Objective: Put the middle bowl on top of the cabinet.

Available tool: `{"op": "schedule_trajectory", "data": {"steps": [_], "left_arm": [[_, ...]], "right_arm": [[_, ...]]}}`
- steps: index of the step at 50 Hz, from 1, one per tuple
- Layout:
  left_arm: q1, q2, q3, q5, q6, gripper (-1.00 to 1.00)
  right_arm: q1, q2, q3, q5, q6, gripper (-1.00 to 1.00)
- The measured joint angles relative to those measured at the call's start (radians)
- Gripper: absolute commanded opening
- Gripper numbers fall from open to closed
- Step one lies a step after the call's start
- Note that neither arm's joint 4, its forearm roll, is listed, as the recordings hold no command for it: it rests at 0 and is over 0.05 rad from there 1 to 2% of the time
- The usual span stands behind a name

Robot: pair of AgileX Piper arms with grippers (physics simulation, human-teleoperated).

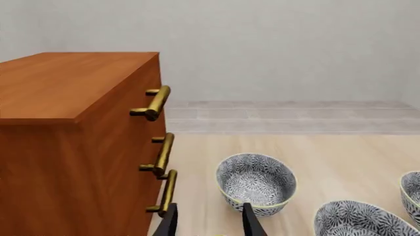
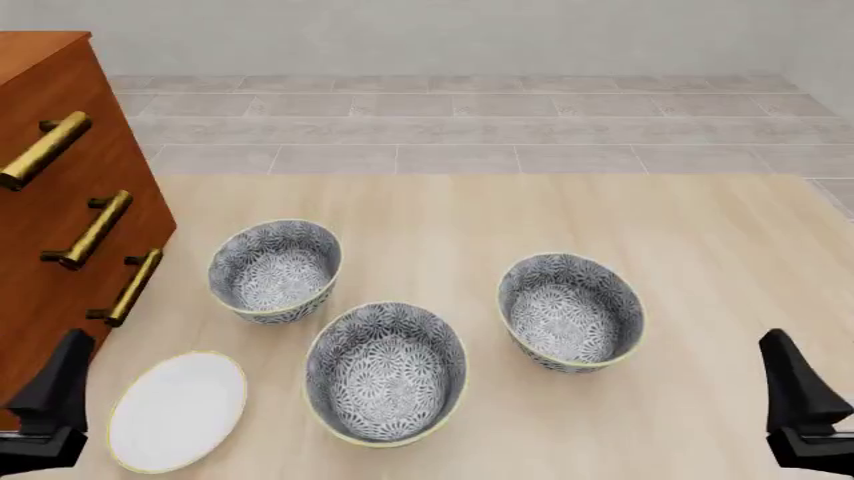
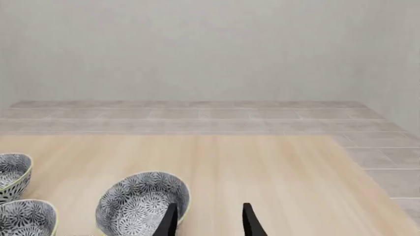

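Observation:
Three alike floral bowls stand on the table. The middle bowl (image 2: 384, 372) is the nearest one, between the left bowl (image 2: 274, 270) and the right bowl (image 2: 571, 312); it also shows in the left wrist view (image 1: 357, 221) and the right wrist view (image 3: 26, 219). The reddish-brown cabinet (image 2: 47, 210) with brass handles stands at the far left, its flat top (image 1: 62, 81) bare. My left gripper (image 1: 210, 225) is open and holds nothing, low beside the cabinet front. My right gripper (image 3: 208, 223) is open and holds nothing, near the right bowl (image 3: 141, 204). Both are apart from the middle bowl.
A flat white plate (image 2: 178, 410) lies at the front left, between the cabinet and the middle bowl. The left bowl (image 1: 256, 182) sits just ahead of the left fingers (image 1: 251, 223). The wooden tabletop ends at a tiled floor (image 2: 467, 125) beyond.

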Motion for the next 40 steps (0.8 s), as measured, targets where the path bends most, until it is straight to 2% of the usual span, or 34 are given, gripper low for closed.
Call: {"op": "schedule_trajectory", "data": {"steps": [23, 33, 40], "left_arm": [[-0.001, 0.059, -0.006, -0.026, -0.004, 1.00], [-0.069, 0.127, -0.068, -0.018, -0.015, 1.00], [-0.139, 0.231, -0.129, -0.033, -0.013, 1.00]], "right_arm": [[-0.013, 0.018, 0.000, -0.004, -0.005, 1.00], [-0.022, 0.013, 0.000, 0.004, -0.002, 1.00], [-0.029, 0.009, 0.000, 0.009, 0.003, 1.00]]}}
